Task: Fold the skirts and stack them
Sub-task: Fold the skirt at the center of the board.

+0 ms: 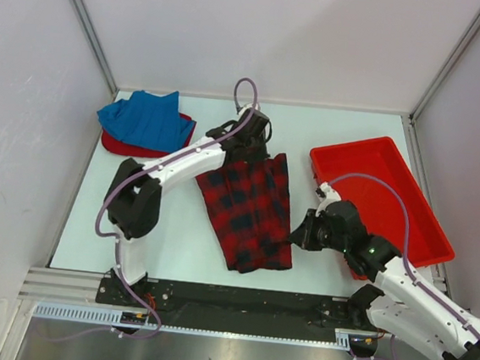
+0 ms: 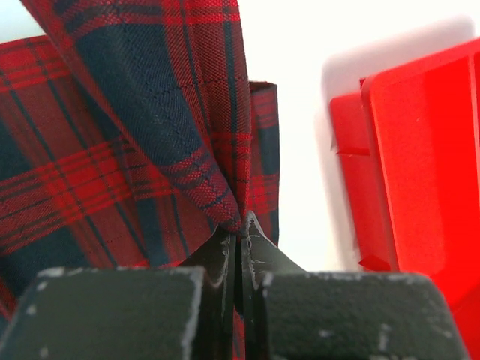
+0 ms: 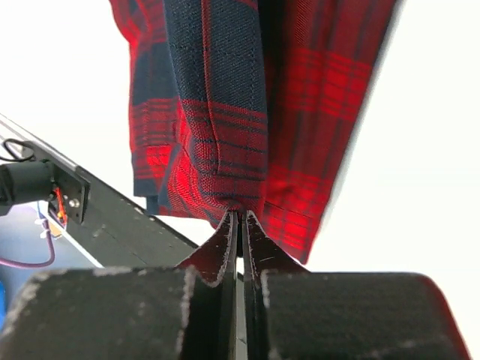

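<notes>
Plaid skirt (image 1: 250,211) lies in the middle of the desk (image 1: 176,225). Its long axis runs from the far edge toward the near edge, leaning a little to the right as it comes nearer. I cannot tell which end is the waist.

The red tray (image 1: 354,147) sits along the right edge, close beside the skirt. At the far left corner the blue skirt (image 1: 144,115) rests folded on top of the red skirt (image 1: 120,145).

The left gripper (image 1: 248,138) is clamped on the skirt's far end. The right gripper (image 1: 303,233) is pinched tight on the skirt's right side, toward the near end. Both wrist views show only a thin fold of cloth caught at the very fingertips (image 2: 225,251) (image 3: 225,236).

The main risk is probably that this slim pinch slips once the cloth takes weight, dropping one end and spoiling the fold. Uneven pulling by the two arms could twist the skirt, so the halves land askew. The right arm also works just beside the tray and might knock it
</notes>
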`<act>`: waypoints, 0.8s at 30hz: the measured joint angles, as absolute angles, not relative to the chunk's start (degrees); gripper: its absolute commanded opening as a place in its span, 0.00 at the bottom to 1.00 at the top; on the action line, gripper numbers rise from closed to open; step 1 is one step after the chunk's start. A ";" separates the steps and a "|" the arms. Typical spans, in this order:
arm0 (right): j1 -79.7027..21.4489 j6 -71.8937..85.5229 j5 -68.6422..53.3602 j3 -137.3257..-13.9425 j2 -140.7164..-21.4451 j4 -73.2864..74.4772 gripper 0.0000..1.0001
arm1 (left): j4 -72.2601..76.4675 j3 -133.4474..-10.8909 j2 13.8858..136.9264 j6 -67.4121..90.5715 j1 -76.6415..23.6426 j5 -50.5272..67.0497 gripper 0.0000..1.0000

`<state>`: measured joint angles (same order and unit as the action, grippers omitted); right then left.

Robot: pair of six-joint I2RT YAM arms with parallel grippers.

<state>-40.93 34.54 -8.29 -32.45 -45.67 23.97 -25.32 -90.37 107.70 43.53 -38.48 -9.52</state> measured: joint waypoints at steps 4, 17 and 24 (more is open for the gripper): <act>-38.50 35.05 -9.54 -30.85 -45.32 25.15 0.00 | -25.74 -93.27 112.36 42.74 -39.27 -8.08 0.04; -36.80 37.54 -15.38 -27.09 -48.16 30.20 0.06 | -22.37 -93.23 118.78 35.62 -39.38 3.46 0.75; -37.23 38.70 -18.65 -27.03 -46.63 33.85 0.63 | -20.86 -89.80 115.07 31.27 -39.48 5.91 1.00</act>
